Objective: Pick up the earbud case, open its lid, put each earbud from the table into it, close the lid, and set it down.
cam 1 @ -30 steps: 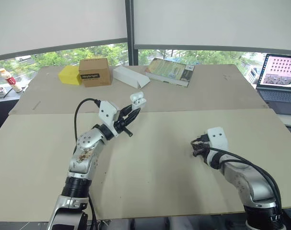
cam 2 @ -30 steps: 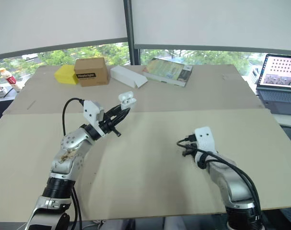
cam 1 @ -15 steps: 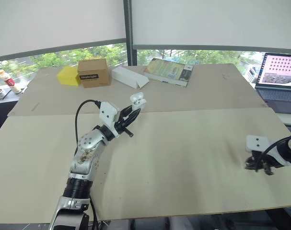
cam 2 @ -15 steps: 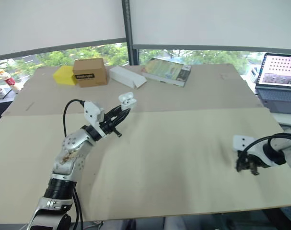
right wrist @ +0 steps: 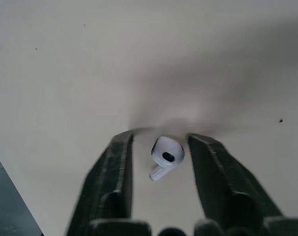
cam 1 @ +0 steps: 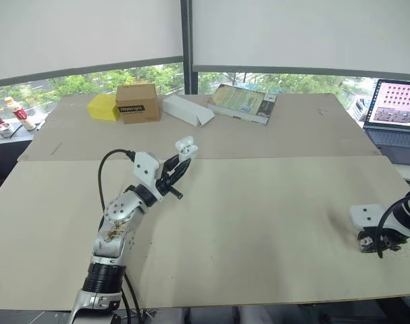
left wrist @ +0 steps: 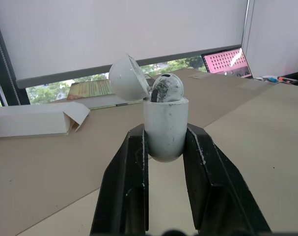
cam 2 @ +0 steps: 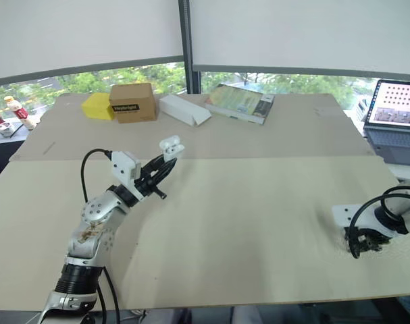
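Head view: left of centre, the left gripper (cam 1: 180, 159) holds the white case (cam 1: 186, 144) above the table (cam 1: 259, 202). The right gripper (cam 1: 376, 244) hangs low at the lower right edge.

Left wrist view: the case sits clamped, lid (left wrist: 127, 78) tipped open, one seated earbud (left wrist: 167, 88) inside.

Right wrist view: the gripper is wide, and a loose earbud (right wrist: 166, 156) lies on the table in the gap, touching neither side.

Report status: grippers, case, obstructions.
Left gripper shut on small white plastic earbud case, lid open, one earbud seated. Right gripper open, straddling loose white earbud on beige table, not gripping. Brown cardboard box, book far off.
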You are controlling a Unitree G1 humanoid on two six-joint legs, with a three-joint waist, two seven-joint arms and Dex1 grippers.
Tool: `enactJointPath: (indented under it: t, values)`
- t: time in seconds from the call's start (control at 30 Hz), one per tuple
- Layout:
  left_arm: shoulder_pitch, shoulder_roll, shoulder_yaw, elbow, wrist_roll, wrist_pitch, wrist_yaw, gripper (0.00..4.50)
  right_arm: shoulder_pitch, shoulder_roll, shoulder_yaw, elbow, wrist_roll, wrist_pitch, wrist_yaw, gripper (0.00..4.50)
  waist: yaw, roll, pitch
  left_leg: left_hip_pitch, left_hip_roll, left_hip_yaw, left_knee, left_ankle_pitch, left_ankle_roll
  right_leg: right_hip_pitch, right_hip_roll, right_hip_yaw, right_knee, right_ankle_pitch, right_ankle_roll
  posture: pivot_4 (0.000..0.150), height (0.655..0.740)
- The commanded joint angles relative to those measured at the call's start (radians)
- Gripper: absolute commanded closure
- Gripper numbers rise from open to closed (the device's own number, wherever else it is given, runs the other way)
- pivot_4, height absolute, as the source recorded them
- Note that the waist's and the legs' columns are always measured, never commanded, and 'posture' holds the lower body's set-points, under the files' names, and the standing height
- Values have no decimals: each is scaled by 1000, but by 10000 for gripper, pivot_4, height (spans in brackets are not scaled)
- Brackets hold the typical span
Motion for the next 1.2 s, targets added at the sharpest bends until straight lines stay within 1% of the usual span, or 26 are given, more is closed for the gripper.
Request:
enactJointPath:
  t: [0.03,0.27,0.67,1.2]
  values:
    - [-11,6,6,-39,-3,-3,2,39983,3,-2,-18,20,-22,2,-1,21569,0,0,0,0,0,0,0,0,0,0,0,0,-1,0,0,1500,7400]
    - [-30,-6,-6,-24,-1,-7,1,39983,13,-22,-25,15,-50,37,-12,21569,4,0,0,-1,-1,0,0,0,0,0,0,0,-3,1,1,1500,7400]
    - [-14,-9,-10,-34,-2,-9,3,39983,-26,8,-28,49,-88,106,-28,21569,6,0,0,-1,-1,0,0,0,0,0,-1,0,-4,2,2,1500,7400]
    - [-13,-17,-13,-34,4,-10,11,39983,-48,40,-31,-10,-87,179,3,21569,1,0,0,-1,-1,1,0,0,0,-1,0,0,-4,2,2,1500,7400]
